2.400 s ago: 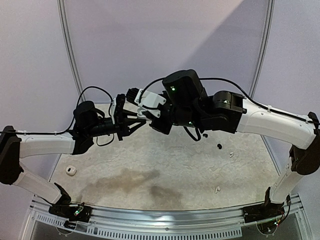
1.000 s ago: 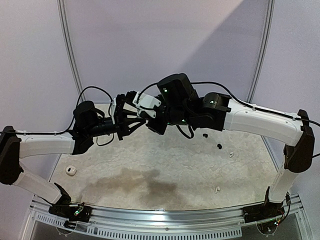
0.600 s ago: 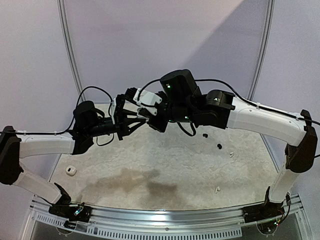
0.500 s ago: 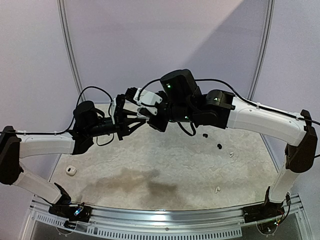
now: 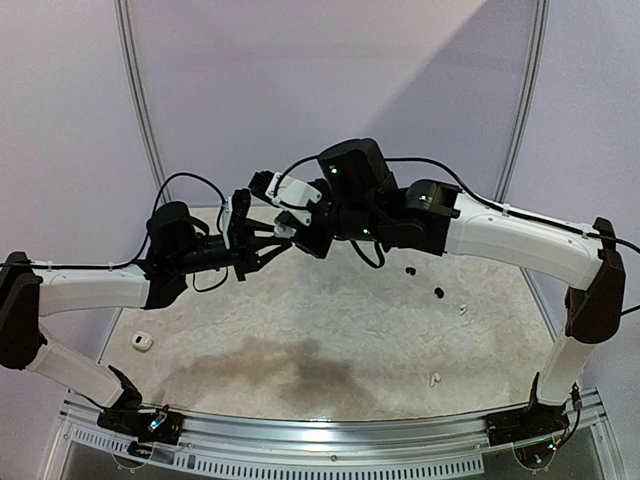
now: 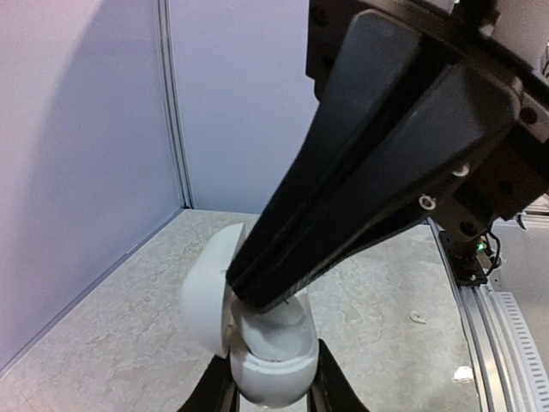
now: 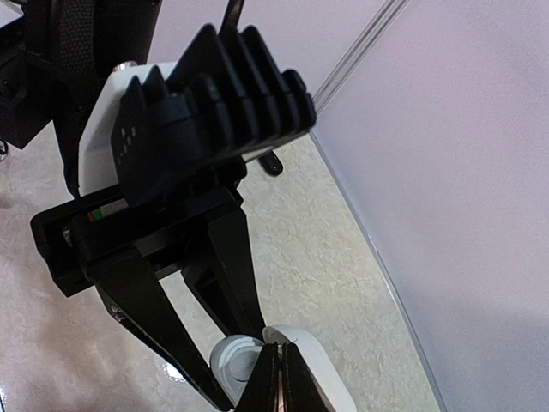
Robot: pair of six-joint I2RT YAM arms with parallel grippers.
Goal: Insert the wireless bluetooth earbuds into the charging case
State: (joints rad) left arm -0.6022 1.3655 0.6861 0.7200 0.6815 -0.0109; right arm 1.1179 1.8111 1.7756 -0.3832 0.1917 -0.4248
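The left gripper (image 5: 283,237) is holding an open white charging case (image 6: 270,365) in the air above the table (image 5: 350,335), its jaws clamping the case's lower half. The right gripper (image 7: 276,384) is pressing its shut fingertips into the open case; whether they are pinching anything cannot be seen. A black earbud (image 5: 438,292) and a white earbud (image 5: 462,309) are lying loose on the table, well apart from the case.

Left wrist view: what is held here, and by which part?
The left gripper holds the open white charging case by its lower shell, between its fingers; the lid is free.
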